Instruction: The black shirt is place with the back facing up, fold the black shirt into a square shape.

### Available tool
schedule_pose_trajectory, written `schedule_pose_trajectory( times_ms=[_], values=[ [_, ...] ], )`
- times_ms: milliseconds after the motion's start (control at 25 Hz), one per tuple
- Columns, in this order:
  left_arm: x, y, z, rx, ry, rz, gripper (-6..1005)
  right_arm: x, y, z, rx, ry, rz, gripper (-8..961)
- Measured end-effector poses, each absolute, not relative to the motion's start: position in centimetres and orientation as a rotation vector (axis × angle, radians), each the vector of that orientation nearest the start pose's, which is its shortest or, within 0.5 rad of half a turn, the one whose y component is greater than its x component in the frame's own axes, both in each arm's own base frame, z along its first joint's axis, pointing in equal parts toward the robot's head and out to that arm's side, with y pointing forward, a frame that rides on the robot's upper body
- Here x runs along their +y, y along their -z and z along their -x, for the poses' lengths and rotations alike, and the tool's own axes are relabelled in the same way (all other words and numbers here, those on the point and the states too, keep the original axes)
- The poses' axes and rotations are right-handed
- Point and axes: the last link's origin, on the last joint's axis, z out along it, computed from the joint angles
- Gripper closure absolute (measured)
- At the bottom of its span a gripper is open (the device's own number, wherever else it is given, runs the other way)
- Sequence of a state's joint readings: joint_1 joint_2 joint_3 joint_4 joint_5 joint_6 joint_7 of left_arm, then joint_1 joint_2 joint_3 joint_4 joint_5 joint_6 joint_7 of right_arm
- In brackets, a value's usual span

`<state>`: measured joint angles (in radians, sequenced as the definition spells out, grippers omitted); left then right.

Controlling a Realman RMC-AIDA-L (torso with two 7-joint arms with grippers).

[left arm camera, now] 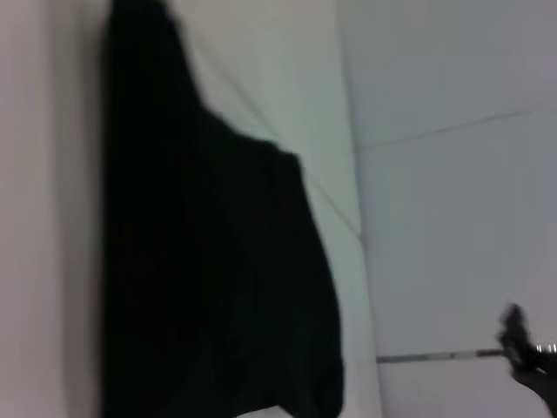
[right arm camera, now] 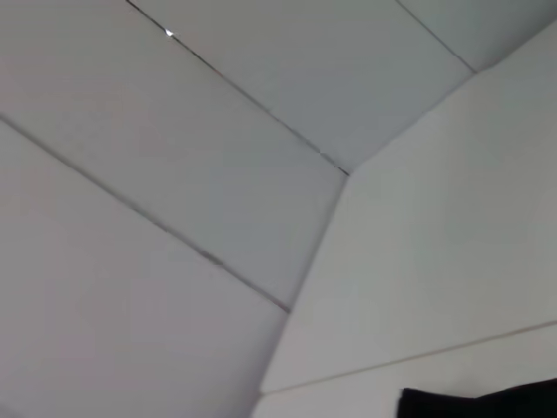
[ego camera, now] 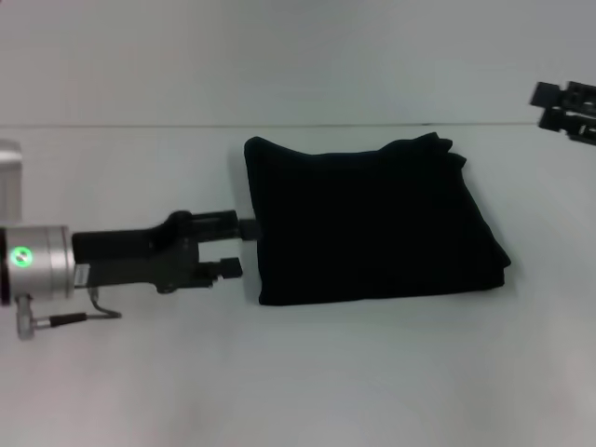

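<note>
The black shirt (ego camera: 372,219) lies folded into a rough square on the middle of the white table (ego camera: 298,372). No lettering shows. My left gripper (ego camera: 246,248) is low over the table at the shirt's left edge, with its fingers apart. Its upper fingertip (ego camera: 250,226) meets the cloth's edge and holds nothing. The shirt fills much of the left wrist view (left arm camera: 209,261). A corner of it shows in the right wrist view (right arm camera: 479,404). My right gripper (ego camera: 566,110) is raised at the far right, away from the shirt, and partly out of frame.
Bare white table surrounds the shirt on all sides. A pale wall (ego camera: 298,56) rises behind the table's back edge. The right arm's gripper also shows far off in the left wrist view (left arm camera: 522,344).
</note>
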<state>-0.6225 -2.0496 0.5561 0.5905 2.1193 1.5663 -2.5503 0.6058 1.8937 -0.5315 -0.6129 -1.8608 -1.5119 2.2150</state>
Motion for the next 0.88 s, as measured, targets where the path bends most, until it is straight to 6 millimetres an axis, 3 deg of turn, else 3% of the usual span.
schedule_pose_trajectory(
  times_ms=[160, 200, 360, 640, 880],
  values=[
    [34.4, 0.9, 26.8, 2.251, -0.830, -2.003, 241, 37.1, -11.6, -26.3, 1.388, -1.116, 2.299, 344],
    [34.4, 1.2, 27.1, 2.273, -0.832, -1.998, 270, 35.9, -11.4, -26.3, 1.239, -1.168, 2.356, 309],
    [34.1, 2.1, 27.7, 2.305, -0.822, -2.009, 313, 34.2, -10.4, -26.8, 1.045, -1.214, 2.370, 169],
    [33.9, 2.4, 28.1, 2.307, -0.824, -2.041, 337, 31.8, -7.5, -28.3, 0.822, -1.132, 2.405, 195],
    [33.9, 3.0, 28.3, 2.337, -0.797, -2.030, 338, 31.8, -6.3, -29.0, 0.706, -1.047, 2.367, 194]
  ],
)
